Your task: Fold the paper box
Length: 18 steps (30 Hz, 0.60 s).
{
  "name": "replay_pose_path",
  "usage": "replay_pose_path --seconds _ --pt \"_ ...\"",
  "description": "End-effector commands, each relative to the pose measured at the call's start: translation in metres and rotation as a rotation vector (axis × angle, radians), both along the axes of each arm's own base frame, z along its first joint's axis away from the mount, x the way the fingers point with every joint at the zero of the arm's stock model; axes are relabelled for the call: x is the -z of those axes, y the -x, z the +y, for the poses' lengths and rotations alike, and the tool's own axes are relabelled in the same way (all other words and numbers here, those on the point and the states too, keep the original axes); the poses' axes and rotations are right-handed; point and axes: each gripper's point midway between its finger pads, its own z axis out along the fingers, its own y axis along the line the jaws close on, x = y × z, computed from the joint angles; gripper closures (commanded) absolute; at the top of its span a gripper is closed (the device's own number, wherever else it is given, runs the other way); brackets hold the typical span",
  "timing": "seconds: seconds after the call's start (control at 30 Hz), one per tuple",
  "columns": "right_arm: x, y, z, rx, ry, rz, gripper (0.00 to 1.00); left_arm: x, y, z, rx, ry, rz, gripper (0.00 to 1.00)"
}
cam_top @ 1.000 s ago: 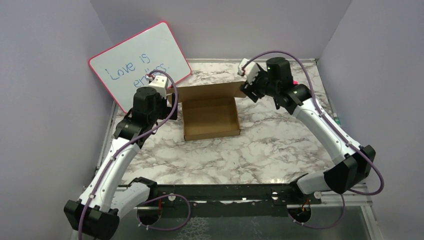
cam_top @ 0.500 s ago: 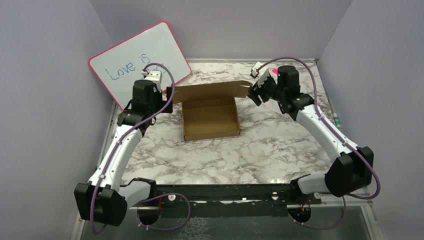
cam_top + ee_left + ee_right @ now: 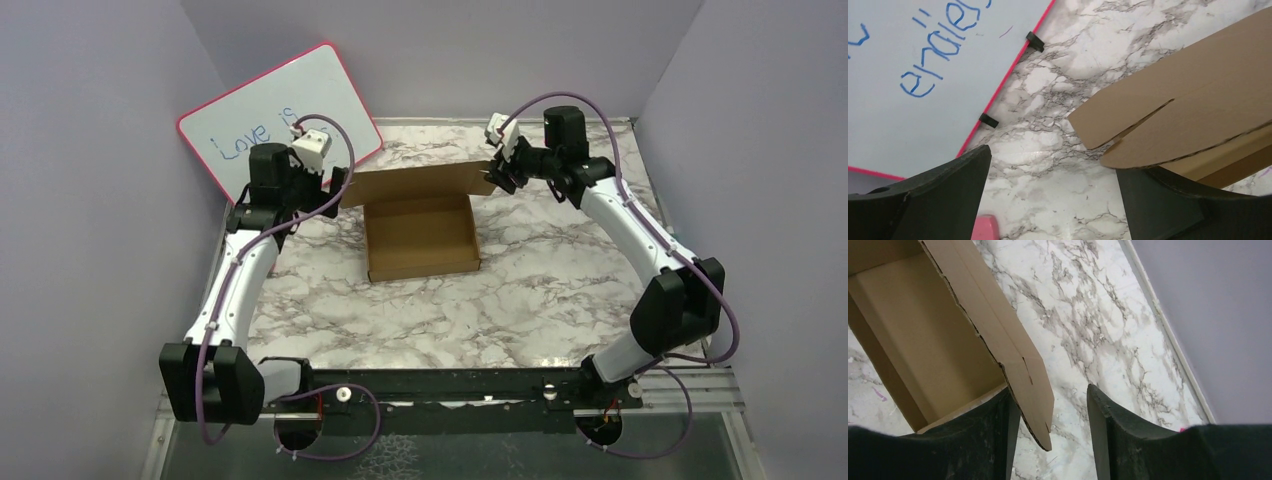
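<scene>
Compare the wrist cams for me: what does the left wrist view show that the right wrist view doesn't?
Only the left wrist view: the pink-framed whiteboard with blue writing, and the slit, rounded lid end of the paper box, near the open left gripper. Only the right wrist view: the box's bare interior, the purple wall, and the lid's other end between the fingers of the right gripper, not clamped. Both: brown cardboard over the marble table.

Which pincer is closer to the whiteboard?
Left. The left pincer is just in front of the whiteboard, by the left end of the box lid. The right pincer is across from it, at the box lid's right end.
</scene>
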Motion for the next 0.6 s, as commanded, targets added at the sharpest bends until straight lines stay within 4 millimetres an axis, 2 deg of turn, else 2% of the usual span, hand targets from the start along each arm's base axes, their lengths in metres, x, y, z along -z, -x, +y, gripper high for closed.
replay_pose_path --seconds 0.0,0.13,0.33,0.57 --pt "0.009 0.009 0.007 -0.083 0.008 0.063 0.49 -0.020 -0.009 -0.018 0.156 -0.011 -0.040 0.10" --pt "0.010 0.010 0.007 -0.099 0.023 0.067 0.57 -0.027 -0.011 -0.020 0.217 -0.058 -0.055 0.11" --pt "0.010 0.010 0.008 -0.112 0.029 0.067 0.66 -0.016 -0.006 -0.040 0.367 -0.036 -0.012 0.15" --pt "0.014 0.010 0.011 -0.128 0.026 0.082 0.79 0.001 -0.008 -0.052 0.418 0.005 0.066 0.38"
